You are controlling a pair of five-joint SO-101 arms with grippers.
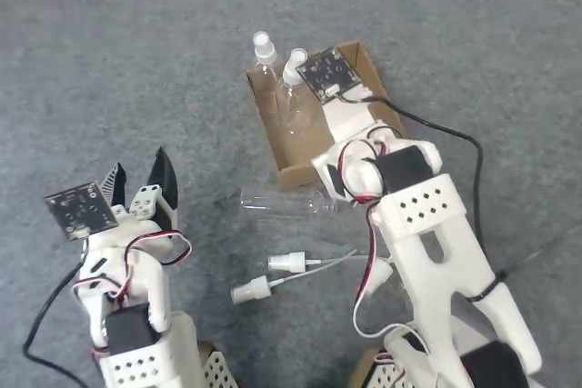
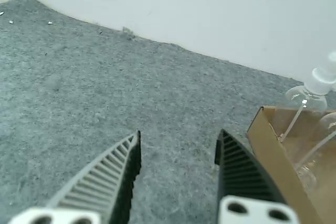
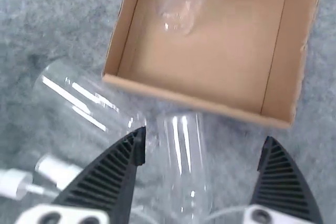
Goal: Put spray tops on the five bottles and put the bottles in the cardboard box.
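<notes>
- 2 capped bottles (image 1: 293, 97) stand in the box (image 1: 296, 173), likely finished. 2 bare bottles (image 1: 282, 202) lie on the table (image 1: 136, 70) just outside it, near 3 loose tops (image 1: 291, 263), probably awaiting capping.
- Right pincer (image 3: 205, 140) gapes wide astride 1 bare bottle, seemingly lined up to grip it.
- Left pincer (image 1: 141, 163) hangs partly open and empty, well apart.

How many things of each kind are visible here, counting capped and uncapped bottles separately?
Cardboard box: 1
Capped bottles standing in it: 2
Uncapped bottles lying outside it: 2
Loose spray tops: 3
Total: 8
</notes>
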